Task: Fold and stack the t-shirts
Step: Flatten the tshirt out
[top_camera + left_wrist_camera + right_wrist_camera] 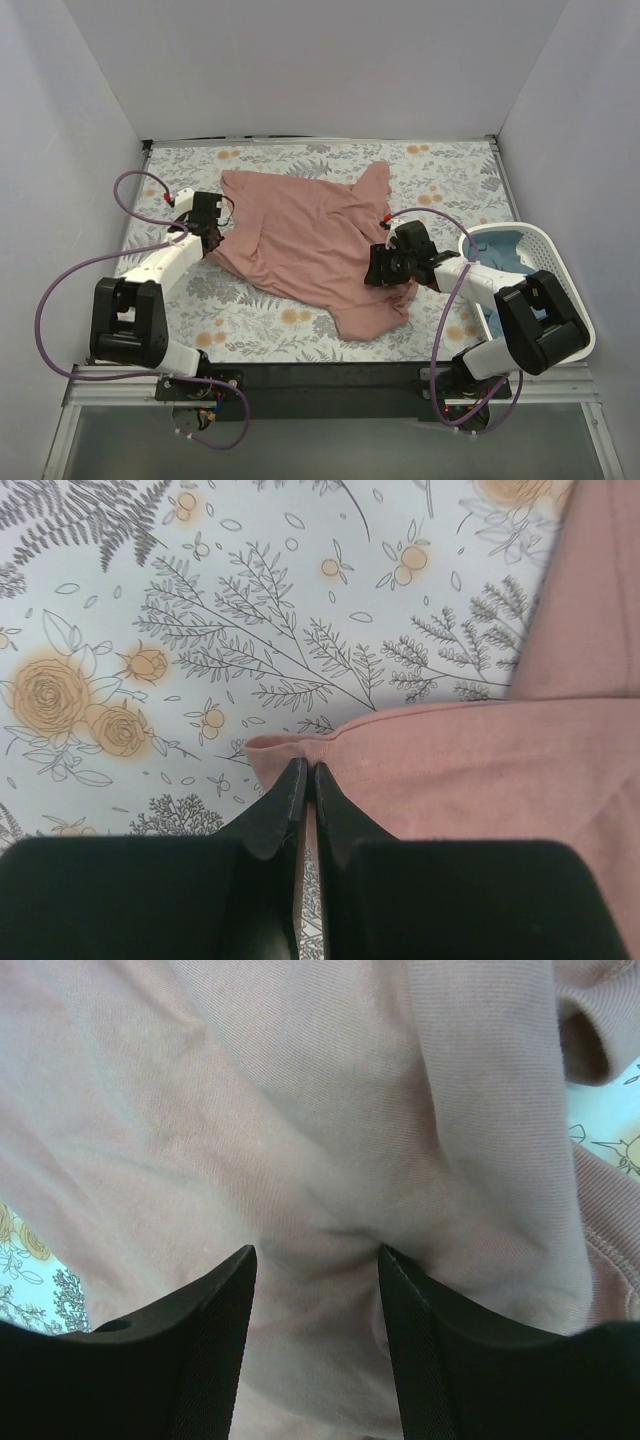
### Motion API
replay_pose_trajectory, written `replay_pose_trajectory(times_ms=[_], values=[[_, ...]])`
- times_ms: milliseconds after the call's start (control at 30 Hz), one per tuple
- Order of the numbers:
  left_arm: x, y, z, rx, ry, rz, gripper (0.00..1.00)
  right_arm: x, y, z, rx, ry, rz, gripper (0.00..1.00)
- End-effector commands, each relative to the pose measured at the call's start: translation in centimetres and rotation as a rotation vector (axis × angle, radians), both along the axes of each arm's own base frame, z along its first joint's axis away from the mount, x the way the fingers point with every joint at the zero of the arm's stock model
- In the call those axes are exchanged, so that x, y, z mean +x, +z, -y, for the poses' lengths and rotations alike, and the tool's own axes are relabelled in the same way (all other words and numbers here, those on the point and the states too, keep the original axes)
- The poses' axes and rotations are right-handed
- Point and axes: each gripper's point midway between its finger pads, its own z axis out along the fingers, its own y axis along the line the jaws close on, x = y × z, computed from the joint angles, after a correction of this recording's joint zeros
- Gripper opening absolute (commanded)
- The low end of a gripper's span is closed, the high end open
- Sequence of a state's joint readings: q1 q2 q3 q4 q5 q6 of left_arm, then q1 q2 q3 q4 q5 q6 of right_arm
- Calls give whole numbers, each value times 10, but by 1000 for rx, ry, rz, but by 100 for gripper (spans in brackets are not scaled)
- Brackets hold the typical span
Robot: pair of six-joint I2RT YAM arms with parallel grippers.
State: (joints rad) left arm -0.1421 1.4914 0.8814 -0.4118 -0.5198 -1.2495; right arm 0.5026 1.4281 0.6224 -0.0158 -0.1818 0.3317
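Black left gripper [305,780] fills the lower frame of its wrist view. Jaws pressed together on the hem of the pink t-shirt [300,240], edge bunched at the tips. Right gripper [316,1252]: jaws apart, a pucker of pink cloth between them, contact unclear. Tee lies spread and crumpled at centre frame on the floral cloth [260,320] covering the worktop; which face is up, cannot tell. Teal t-shirt [503,248] sits in the white basket [545,240] at right edge, largely hidden by the right arm.
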Motion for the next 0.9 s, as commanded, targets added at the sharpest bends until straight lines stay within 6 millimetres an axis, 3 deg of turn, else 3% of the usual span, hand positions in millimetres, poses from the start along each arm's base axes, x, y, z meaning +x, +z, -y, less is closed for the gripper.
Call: replay_pose_trajectory(times_ms=[0,300,333,433,500,567,667,700,733,867], values=[[-7,34,-14,21,68,81,0,-17,-27,17,-90,-22,-78,60],[-60,59,-39,4,186,184,0,-16,-27,17,-90,-20,-78,61],[-74,47,-41,-15,218,175,0,-16,-28,17,-92,-20,-82,61],[-89,49,-38,-123,288,274,1,-14,-25,14,-83,-11,-77,61],[-98,37,-32,-170,288,272,1,-10,-17,8,-62,12,-62,61],[-100,31,-28,-198,301,266,1,-4,-3,2,-38,38,-28,61],[-96,31,-26,-198,272,274,1,18,39,-8,-5,61,81,61],[-95,33,-27,-190,265,279,1,26,48,-5,-27,44,112,61],[-93,33,-31,-167,270,279,1,44,72,-5,-22,31,180,61],[-89,35,-34,-129,248,262,2,91,96,19,-89,-76,258,60]])
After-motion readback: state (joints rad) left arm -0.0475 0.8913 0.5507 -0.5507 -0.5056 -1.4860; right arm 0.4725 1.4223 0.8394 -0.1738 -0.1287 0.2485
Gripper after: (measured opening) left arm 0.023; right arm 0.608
